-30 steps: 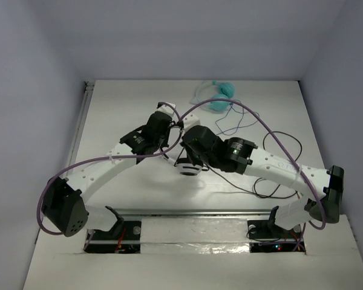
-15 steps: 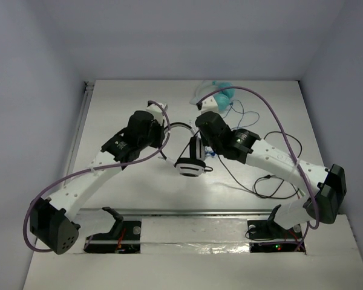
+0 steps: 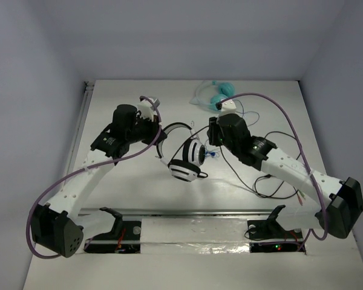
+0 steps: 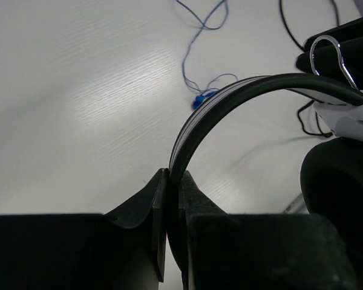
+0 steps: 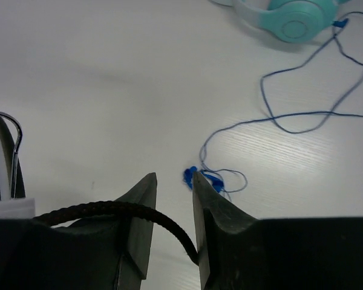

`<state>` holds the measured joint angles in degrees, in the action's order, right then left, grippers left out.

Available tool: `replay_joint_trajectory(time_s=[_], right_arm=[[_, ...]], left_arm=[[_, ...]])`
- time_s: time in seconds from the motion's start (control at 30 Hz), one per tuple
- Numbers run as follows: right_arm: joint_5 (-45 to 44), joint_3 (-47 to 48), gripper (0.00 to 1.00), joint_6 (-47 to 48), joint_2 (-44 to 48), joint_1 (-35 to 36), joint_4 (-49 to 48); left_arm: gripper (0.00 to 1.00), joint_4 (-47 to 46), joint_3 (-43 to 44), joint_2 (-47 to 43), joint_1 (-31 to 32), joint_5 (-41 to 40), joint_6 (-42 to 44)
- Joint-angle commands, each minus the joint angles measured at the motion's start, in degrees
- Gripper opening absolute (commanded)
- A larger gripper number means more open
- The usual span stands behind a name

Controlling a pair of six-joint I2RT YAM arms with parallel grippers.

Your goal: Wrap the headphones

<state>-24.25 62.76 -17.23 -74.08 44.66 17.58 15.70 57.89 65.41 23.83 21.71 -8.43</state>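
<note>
The white-and-black headphones point(image 3: 192, 156) hang tilted near the table's middle, with striped earcups low and the black headband point(image 3: 176, 126) arching up to the left. My left gripper point(image 3: 159, 134) is shut on the headband point(image 4: 230, 99), as the left wrist view point(image 4: 173, 176) shows. A black earpad point(image 4: 339, 193) fills that view's right side. My right gripper point(image 3: 211, 139) is just right of the earcups. Its jaws stand a little apart point(image 5: 174, 178), and the black cable point(image 5: 109, 210) runs loosely between them. The rest of the cable point(image 3: 272, 181) lies looped on the table to the right.
Small teal headphones point(image 3: 220, 94) lie at the back, also in the right wrist view point(image 5: 290, 18). Their blue cord point(image 5: 302, 121) trails forward to a blue plug point(image 5: 189, 175) under my right fingertips. A metal clip handle point(image 4: 328, 49) sits by the headband's end.
My left gripper has lifted the headband, turning the headphones so both earcups show. My right gripper has moved to the right, with the cable between its jaws.
</note>
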Motion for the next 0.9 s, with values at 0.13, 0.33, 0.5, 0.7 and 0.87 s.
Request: replay_joint_trajectory(time_s=[0.13, 0.33, 0.5, 0.7, 0.87], right_arm=[[16.1, -9.5, 0.36, -3.8, 6.0, -0.8, -18.7], [26.9, -19.6, 0.36, -5.7, 10.9, -0.8, -31.1], [31.0, -26.2, 0.43, -7.2, 10.2, -0.8, -41.6], [36.0, -30.5, 0.44, -10.5, 6.7, -0.8, -51.2], [36.4, -32.3, 0.48, -13.5, 3.1, -0.8, -53.2]], left_arm=[[0.0, -7.0, 6.0, -1.9, -3.8, 17.5, -7.6], [0.0, -13.1, 8.1, -0.9, -5.7, 20.8, -15.1], [0.0, -19.5, 10.3, 0.1, -7.8, 22.6, -24.3], [0.0, -23.2, 14.3, 1.4, -10.3, 20.1, -31.1], [0.0, -24.5, 16.3, 2.5, -11.5, 15.5, -36.6]])
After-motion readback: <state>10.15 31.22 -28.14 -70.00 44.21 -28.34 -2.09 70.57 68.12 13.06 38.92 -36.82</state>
